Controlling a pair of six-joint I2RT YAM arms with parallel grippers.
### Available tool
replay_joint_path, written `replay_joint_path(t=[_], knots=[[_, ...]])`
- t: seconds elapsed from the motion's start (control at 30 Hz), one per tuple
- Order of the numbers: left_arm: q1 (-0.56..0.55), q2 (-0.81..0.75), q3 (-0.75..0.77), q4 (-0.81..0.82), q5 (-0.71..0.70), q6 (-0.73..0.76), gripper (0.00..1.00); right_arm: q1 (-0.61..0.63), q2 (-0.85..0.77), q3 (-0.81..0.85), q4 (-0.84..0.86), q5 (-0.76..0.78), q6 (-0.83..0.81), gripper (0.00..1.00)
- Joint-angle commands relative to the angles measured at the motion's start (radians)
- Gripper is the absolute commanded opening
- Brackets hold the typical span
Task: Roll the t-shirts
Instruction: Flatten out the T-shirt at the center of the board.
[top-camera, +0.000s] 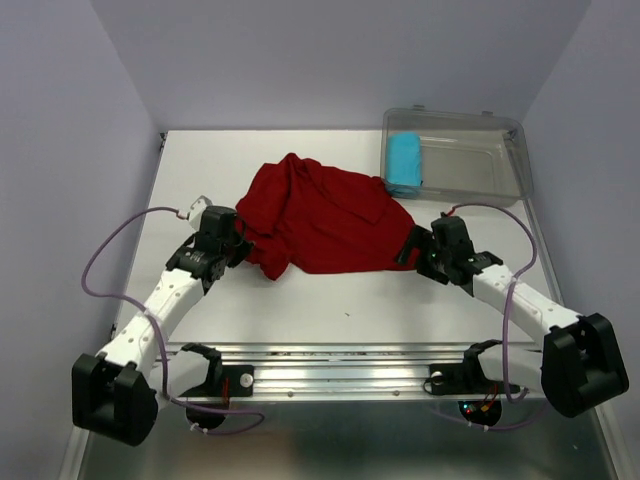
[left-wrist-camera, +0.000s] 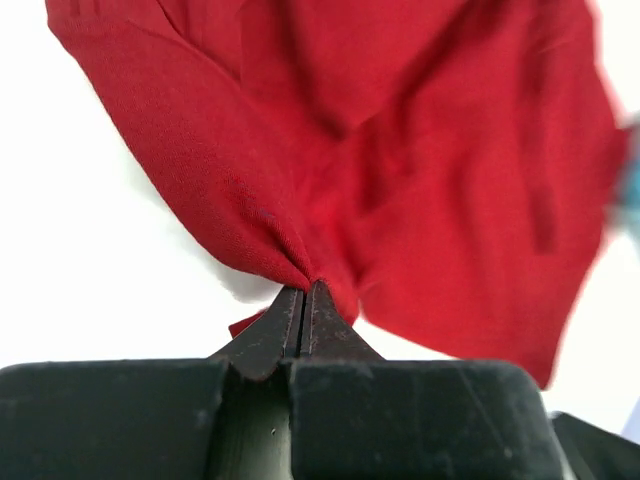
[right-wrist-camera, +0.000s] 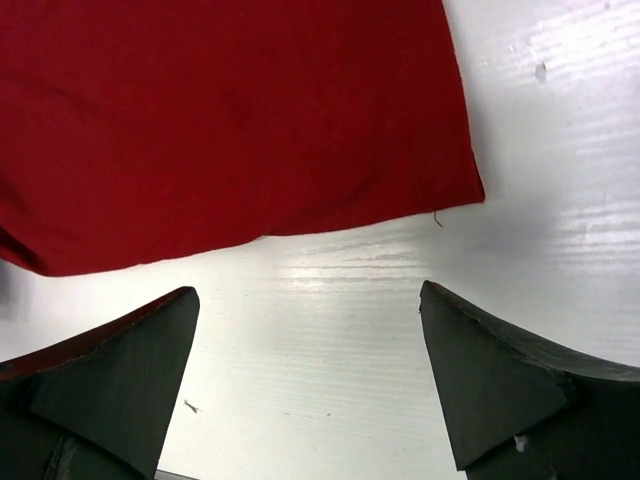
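Cloth of red shirt pinched in left hand — right hand agape.

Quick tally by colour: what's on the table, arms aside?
red shirt: 1
cyan roll: 1
clear bin: 1
Total: 3

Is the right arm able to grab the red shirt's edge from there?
Probably yes. The right gripper is open just short of the hem of the red t-shirt, with only bare table between them.
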Motion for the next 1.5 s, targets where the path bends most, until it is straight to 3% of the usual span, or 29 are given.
replay_joint_path(t=[0.0,0.33,0.5,0.6,0.7,0.73,0.8,0.93,1.13,1.27,1.47], knots=[[-0.003,-0.101,0.053,-0.042,-0.064,0.014,0.0,-0.012,-0.035,-0.052,0.086,0.0,0.139,0.95],[-0.003,-0.109,0.053,-0.045,-0.023,0.034,0.0,-0.012,0.083,-0.152,0.336,0.067,0.288,0.74],[-0.001,-0.13,0.047,-0.039,-0.024,0.043,0.0,-0.012,0.14,-0.192,0.478,0.121,0.296,0.66],[-0.003,-0.13,0.048,-0.039,-0.021,0.048,0.0,-0.012,0.198,-0.196,0.542,0.164,0.297,0.56],[-0.001,-0.133,0.053,-0.043,-0.023,0.049,0.0,-0.012,0.249,-0.16,0.546,0.174,0.296,0.31],[-0.001,-0.135,0.054,-0.048,-0.026,0.049,0.0,-0.012,0.261,-0.147,0.545,0.162,0.296,0.16],[-0.001,-0.141,0.06,-0.054,-0.03,0.049,0.0,-0.012,0.255,-0.141,0.545,0.153,0.29,0.01],[-0.001,-0.153,0.076,-0.068,-0.047,0.052,0.0,-0.012,0.173,-0.126,0.493,0.159,0.257,0.01],[0.006,-0.156,0.261,-0.174,-0.171,0.107,0.0,-0.012,-0.014,0.03,0.326,0.106,0.126,0.01],[0.017,-0.138,0.511,-0.214,-0.233,0.181,0.0,-0.012,-0.068,0.225,0.212,0.061,0.029,0.01],[0.02,-0.064,0.888,-0.287,-0.319,0.302,0.0,-0.012,-0.027,0.514,0.088,-0.036,-0.092,0.01]])
